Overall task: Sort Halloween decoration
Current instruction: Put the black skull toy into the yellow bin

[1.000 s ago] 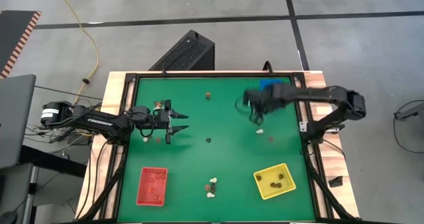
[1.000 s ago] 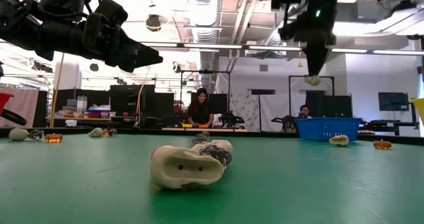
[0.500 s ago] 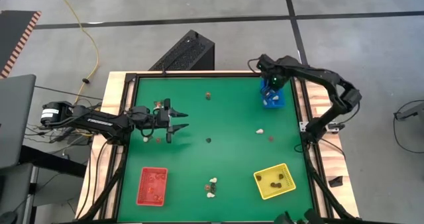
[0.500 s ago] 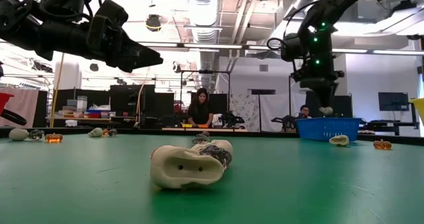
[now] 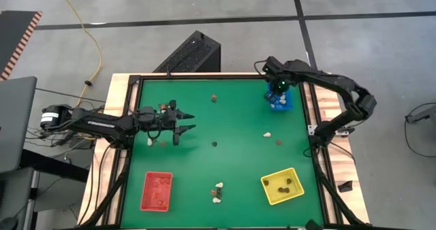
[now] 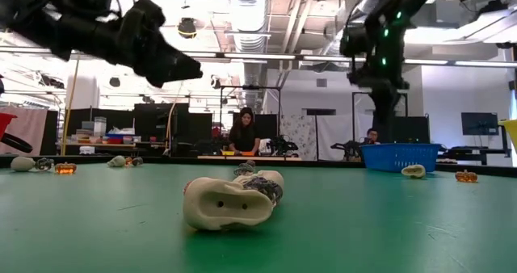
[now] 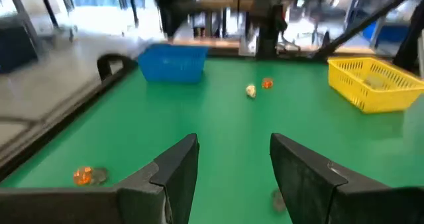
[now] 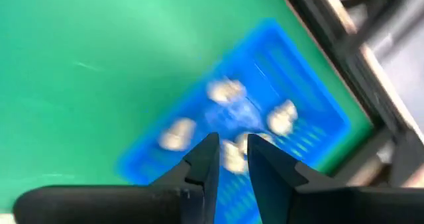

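High view: right claw (image 5: 275,96), slightly parted, above blue tray (image 5: 283,105) at table edge.

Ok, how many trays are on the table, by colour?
red tray: 1
yellow tray: 1
blue tray: 1
Total: 3

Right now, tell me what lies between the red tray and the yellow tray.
In the high view, two whitish trinkets lie on the green mat between the red tray and the yellow tray, with an orange-red one and a dark grey one.
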{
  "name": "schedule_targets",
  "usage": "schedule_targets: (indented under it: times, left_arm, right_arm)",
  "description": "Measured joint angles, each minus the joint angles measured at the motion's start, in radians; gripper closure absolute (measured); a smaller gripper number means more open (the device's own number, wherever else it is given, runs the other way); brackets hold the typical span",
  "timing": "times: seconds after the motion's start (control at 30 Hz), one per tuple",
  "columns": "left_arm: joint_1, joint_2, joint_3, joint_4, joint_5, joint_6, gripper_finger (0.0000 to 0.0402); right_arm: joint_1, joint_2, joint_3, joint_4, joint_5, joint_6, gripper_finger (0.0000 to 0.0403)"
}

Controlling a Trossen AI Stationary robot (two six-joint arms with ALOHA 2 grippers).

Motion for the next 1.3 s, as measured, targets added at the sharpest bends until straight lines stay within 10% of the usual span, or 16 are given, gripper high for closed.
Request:
schedule_targets:
  times: [0.27, 0.47, 0.9, 1.3]
  left_arm:
    - [-0.001, 0.007, 0.463, -1.187, -0.164, -0.191, 0.0223]
    - [0.048, 0.095, 0.659, -1.678, -0.207, -0.325, 0.0223]
    - [0.677, 0.374, 0.673, -1.517, -0.057, -0.175, 0.0223]
    - [0.722, 0.580, 0.673, -1.365, 0.047, -0.087, 0.0223]
  right_arm:
    - [0.288, -0.208, -0.031, 0.212, -0.015, 0.066, 0.0292]
    - [0.488, -0.328, -0.259, 0.592, -0.016, 0.048, 0.0292]
    - [0.603, -0.386, -0.455, 0.859, -0.035, 0.091, 0.0292]
    - [0.605, -0.385, -0.454, 0.815, -0.040, 0.078, 0.0292]
